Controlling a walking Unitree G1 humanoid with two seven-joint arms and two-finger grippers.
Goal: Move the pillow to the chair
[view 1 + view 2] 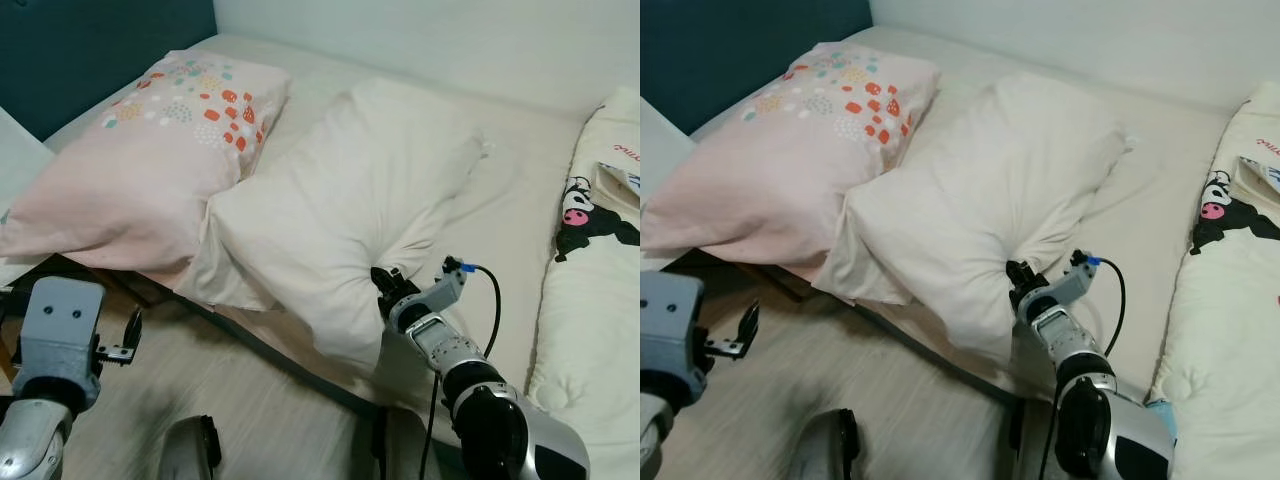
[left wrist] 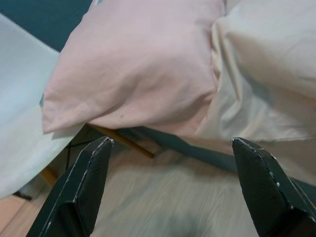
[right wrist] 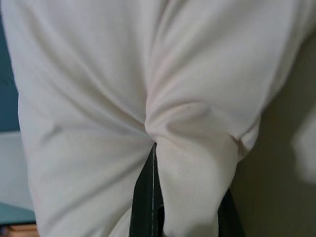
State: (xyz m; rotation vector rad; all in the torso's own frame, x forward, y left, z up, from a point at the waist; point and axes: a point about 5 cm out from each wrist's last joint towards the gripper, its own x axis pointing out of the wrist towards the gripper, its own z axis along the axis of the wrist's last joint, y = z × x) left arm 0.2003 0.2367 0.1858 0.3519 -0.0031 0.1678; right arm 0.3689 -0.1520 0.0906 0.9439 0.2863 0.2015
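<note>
1. The cream pillow lies on the bed, its lower corner hanging over the bed's near edge.
2. The right claw pinches that pillow at about its 5 o'clock edge; the fabric gathers into folds around the grip.
3. In the right wrist view the two black fingers are pressed close with a fold of the cream cloth caught between them.
4. A pink pillow with coloured spots lies at 9 o'clock of the cream pillow, and the cream one overlaps its near corner.
5. The left claw hangs low over the wooden floor, beside the bed, at 7 o'clock of the cream pillow and apart from it.
6. Its fingers stand wide apart and hold nothing; the pink pillow's edge lies beyond them.
7. A white blanket with a black cartoon figure lies along the bed at 3 o'clock of the cream pillow.
8. A dark teal headboard stands behind the pink pillow.
</note>
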